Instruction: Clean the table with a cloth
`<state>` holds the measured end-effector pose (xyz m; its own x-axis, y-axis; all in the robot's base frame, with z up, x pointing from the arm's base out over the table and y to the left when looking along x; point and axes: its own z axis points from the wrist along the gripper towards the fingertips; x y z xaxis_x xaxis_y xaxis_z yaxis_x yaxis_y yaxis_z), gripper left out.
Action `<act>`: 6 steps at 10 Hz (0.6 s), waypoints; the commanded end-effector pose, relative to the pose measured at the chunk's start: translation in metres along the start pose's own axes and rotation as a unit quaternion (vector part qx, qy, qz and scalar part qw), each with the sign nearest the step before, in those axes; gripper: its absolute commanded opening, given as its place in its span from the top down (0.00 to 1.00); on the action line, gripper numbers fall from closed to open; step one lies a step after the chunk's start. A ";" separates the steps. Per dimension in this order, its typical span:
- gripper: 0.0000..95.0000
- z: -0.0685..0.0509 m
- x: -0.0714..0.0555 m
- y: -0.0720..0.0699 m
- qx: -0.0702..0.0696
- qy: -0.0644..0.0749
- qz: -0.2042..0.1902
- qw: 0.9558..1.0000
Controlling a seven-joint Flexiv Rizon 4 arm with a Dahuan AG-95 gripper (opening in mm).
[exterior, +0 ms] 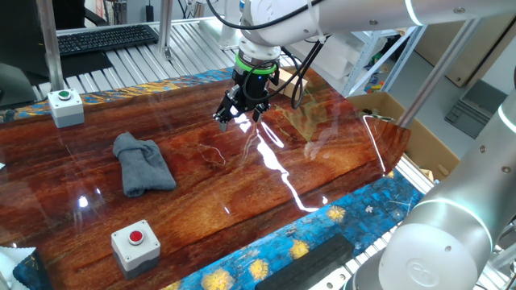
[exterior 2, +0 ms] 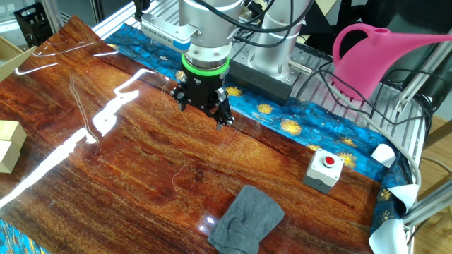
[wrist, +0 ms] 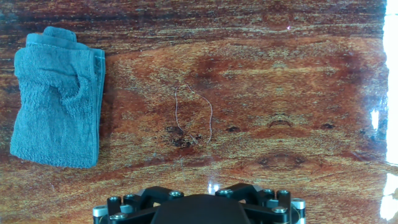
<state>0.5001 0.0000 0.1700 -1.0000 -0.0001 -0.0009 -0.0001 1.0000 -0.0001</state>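
The dark blue-grey cloth point(exterior: 143, 165) lies crumpled on the reddish-brown table point(exterior: 242, 193), to the left of the middle. My gripper point(exterior: 240, 118) hangs above the table near its far side, well to the right of the cloth, and holds nothing; its fingers look spread. In the other fixed view the gripper point(exterior 2: 203, 113) is over the table point(exterior 2: 85, 176) and the cloth point(exterior 2: 247, 220) lies near the bottom edge. In the hand view the cloth point(wrist: 57, 99) lies at the left on the table point(wrist: 292, 81); the gripper fingers show at the bottom. A thin thread with dark crumbs point(wrist: 188, 127) lies mid-table.
A grey box with a green button point(exterior: 66, 107) stands at the far left. A grey box with a red button point(exterior: 135, 246) stands near the front edge and also shows in the other fixed view point(exterior 2: 325, 169). There are a cardboard box point(exterior: 387, 109), a pink watering can point(exterior 2: 381, 60) and wooden blocks point(exterior 2: 8, 144).
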 end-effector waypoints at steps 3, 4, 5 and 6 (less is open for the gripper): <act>0.80 0.000 0.000 0.000 -0.009 -0.010 0.032 0.999; 0.80 0.000 0.000 0.000 -0.011 -0.010 0.032 0.999; 0.80 0.000 0.000 0.000 -0.012 -0.010 0.033 0.999; 0.80 0.000 0.000 0.000 -0.014 -0.010 0.034 0.999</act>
<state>0.4985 -0.0002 0.1700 -0.9972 0.0713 -0.0219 0.0707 0.9971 0.0286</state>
